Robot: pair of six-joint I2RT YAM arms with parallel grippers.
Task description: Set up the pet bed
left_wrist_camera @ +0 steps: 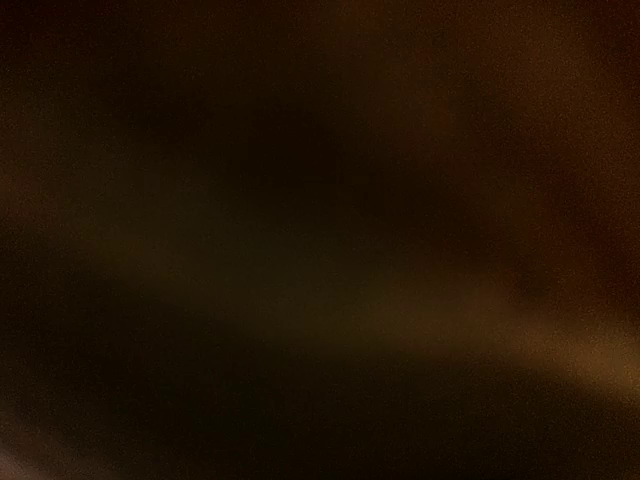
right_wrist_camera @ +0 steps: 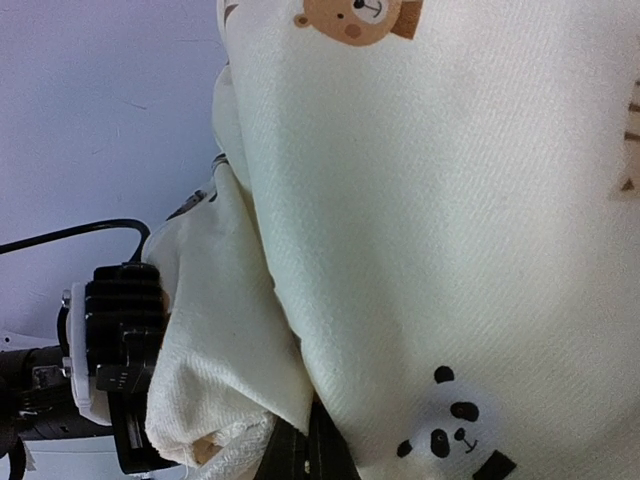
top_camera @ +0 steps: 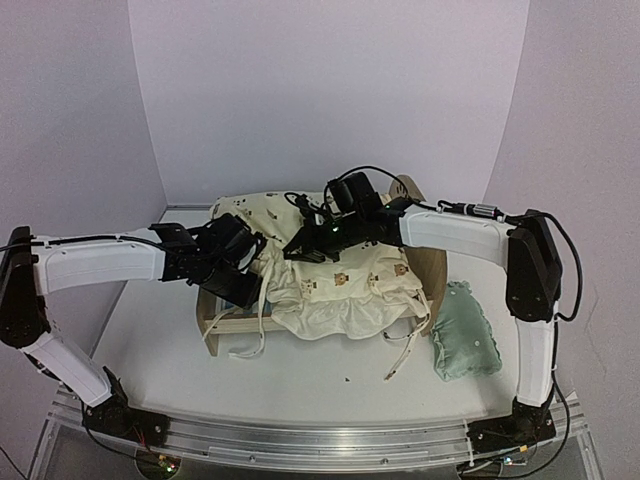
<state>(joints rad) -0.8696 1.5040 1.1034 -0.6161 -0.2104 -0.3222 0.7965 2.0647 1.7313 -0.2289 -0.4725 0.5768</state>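
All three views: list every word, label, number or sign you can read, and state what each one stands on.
No readable text in any view.
Cushion: only pictures, a bear face and a panda face, no lettering.
Left wrist view: dark and blurred, nothing legible.
Pet bed and mint pillow: no markings can be made out in the top view.

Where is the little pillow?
Look at the white table, on the side of the robot's right arm. Beside the wooden pet bed lies the small pillow. It is mint green, unlike the cream animal-print cushion draped over the bed.
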